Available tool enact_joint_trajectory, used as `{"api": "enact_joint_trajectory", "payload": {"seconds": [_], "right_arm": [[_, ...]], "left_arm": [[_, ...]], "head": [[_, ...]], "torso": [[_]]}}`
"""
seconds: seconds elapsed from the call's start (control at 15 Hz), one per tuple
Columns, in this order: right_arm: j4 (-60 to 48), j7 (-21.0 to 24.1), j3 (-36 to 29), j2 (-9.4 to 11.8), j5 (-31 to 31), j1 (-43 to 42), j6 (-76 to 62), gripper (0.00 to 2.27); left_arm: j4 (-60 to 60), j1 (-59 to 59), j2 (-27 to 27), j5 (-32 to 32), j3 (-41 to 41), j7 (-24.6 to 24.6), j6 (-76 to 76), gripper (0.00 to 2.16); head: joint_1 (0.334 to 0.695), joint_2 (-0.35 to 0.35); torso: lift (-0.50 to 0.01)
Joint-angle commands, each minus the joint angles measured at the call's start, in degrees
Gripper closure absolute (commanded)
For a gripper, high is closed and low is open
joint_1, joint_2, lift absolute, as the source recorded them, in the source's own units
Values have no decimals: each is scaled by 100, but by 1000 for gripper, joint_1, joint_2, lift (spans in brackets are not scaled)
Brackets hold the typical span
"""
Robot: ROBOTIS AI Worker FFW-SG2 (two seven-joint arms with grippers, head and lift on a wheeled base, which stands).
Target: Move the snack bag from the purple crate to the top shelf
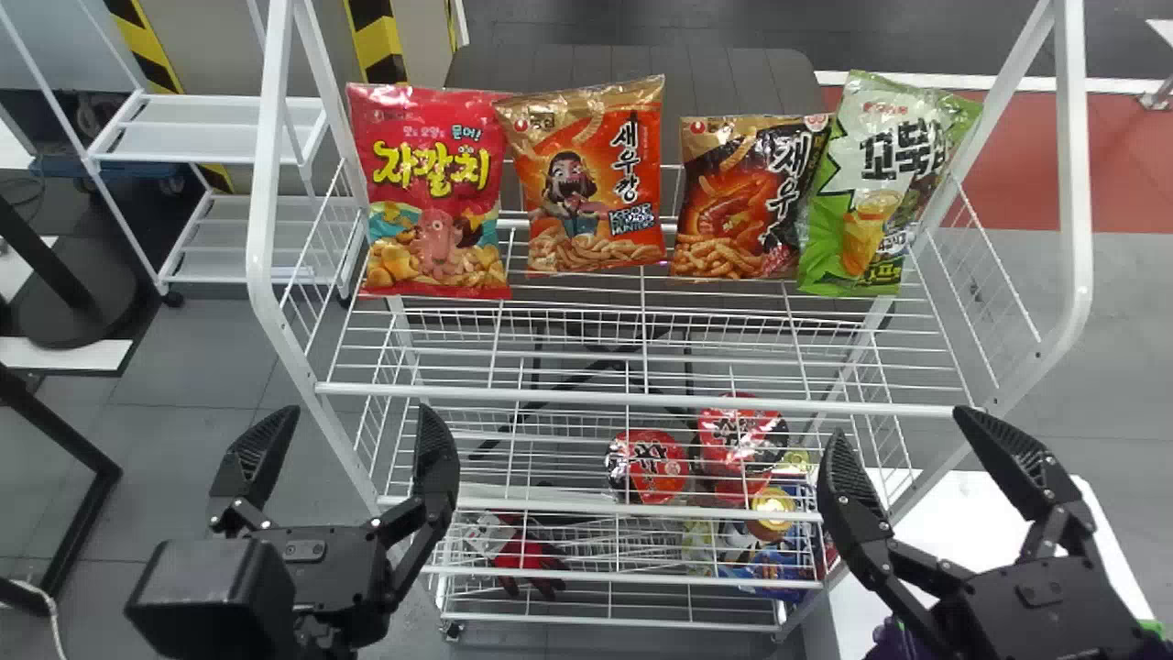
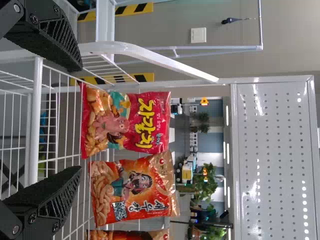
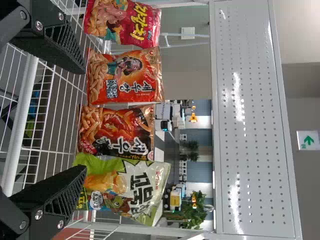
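Just beneath the right gripper (image 1: 903, 431) lies a scrap of purple (image 1: 896, 640), which we take for the edge of the crate, beside the white table (image 1: 962, 513); the right arm is by far the nearer to it. Its two fingers stand released and well apart, and so do those of the left gripper (image 1: 357, 412), neither pair grasping anything. Which bag is the task's snack bag we cannot tell: it may lie in the crate, or it may be the green bag (image 1: 866, 197) on the upper wire shelf (image 1: 632, 396). If in the crate, we judge the right hand must go down to it, its long axis being unknown to us. If the green one, it lies ahead of the right fingers, at the row's right end, long axis upright with its top tipped rightward, overlapping its neighbour, and our hand need only keep off it. Counting outward, we have two grippers, at least two red-lidded cups (image 1: 649, 466) on the lower shelf, and four bags standing on the upper: one pink-red (image 1: 435, 192), one orange (image 1: 591, 183), one black-and-orange (image 1: 733, 206), and the green
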State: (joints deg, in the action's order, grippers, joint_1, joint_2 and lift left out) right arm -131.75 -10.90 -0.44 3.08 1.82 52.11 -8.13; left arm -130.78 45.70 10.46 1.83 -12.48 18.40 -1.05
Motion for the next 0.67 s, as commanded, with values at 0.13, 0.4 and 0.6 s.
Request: {"api": "enact_joint_trajectory", "payload": {"seconds": [0.13,0.4,0.6], "right_arm": [[0,0,0,0,-15,1,-35,161],[9,0,9,-9,-41,-8,-35,161],[18,0,9,-9,-50,-17,-35,161]], "left_arm": [[9,0,0,2,-8,6,56,117],[9,9,0,2,-17,32,91,117],[0,18,9,2,-8,41,144,117]], "head": [[695,-4],[695,-2],[695,-2]], "torso": [[0],[0],[0]]}}
